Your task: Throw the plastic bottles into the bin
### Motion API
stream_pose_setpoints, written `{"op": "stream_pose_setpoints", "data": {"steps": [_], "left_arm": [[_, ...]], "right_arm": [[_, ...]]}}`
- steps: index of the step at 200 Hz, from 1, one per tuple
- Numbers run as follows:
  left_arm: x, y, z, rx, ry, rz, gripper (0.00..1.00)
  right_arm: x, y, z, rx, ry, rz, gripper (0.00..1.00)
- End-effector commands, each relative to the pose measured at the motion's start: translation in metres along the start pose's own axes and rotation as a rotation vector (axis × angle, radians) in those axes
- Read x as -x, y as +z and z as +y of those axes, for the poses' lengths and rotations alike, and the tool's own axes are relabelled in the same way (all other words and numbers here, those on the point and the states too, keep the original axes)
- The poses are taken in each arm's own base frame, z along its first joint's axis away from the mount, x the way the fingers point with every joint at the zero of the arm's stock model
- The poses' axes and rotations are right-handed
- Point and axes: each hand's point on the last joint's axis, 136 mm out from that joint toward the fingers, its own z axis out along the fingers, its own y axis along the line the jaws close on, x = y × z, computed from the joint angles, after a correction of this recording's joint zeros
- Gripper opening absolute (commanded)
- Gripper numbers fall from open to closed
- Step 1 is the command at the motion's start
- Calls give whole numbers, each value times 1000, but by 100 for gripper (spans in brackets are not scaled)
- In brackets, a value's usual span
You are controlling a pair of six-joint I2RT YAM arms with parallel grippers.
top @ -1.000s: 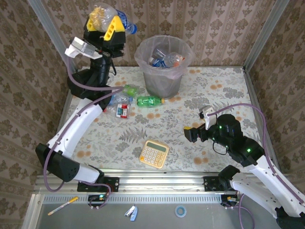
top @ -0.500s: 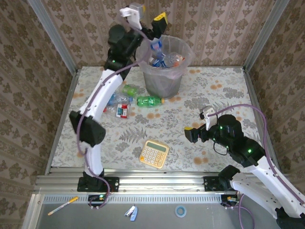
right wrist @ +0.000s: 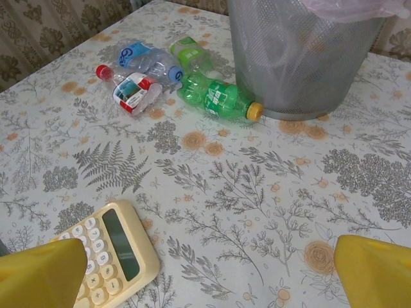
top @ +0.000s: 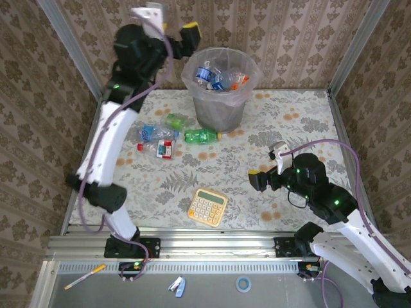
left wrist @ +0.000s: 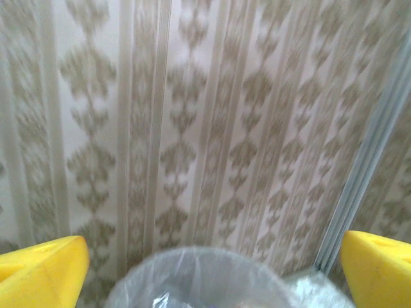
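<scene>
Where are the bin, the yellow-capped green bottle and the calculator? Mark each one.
bin [top: 219,110]: top external view, grey mesh wall.
green bottle [right wrist: 215,97]: right wrist view, mid-body label.
calculator [top: 208,206]: top external view, keypad.

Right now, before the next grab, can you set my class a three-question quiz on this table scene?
1. True or false: the left gripper, raised near the bin, holds a bottle.
2. In the top view, the loose bottles on the table lie: A) right of the bin; B) below and left of the bin; C) against the right wall.
3. Fill in: the calculator near the table's front edge is ___ in colour.

Key: 1 false, the left gripper is open and empty; 2 B; 3 yellow.
</scene>
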Motion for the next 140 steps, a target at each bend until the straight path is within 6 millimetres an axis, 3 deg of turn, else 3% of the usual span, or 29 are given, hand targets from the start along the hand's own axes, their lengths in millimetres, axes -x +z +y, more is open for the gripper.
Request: {"op": "stream_pose_setpoints", "data": {"steps": [1,26,79,82,140], "left_arm": [[20,-25,-1,25,18,-41,100],[9,-41,9,81,34,9,100],[-40,-73,29,173,-97,175,100],[-44,-76,41,202,-103,185,100],[-136,-128,104,406,-355,384,100]], "right_arm": [[13,-5,3,15,7,-35,100],[11,-4,4,21,16,-30,100],[7,-2,4,20,35,-20,100],[7,-2,4,21,37,-20,100],[4,3,5,29,50,-15,100]]}}
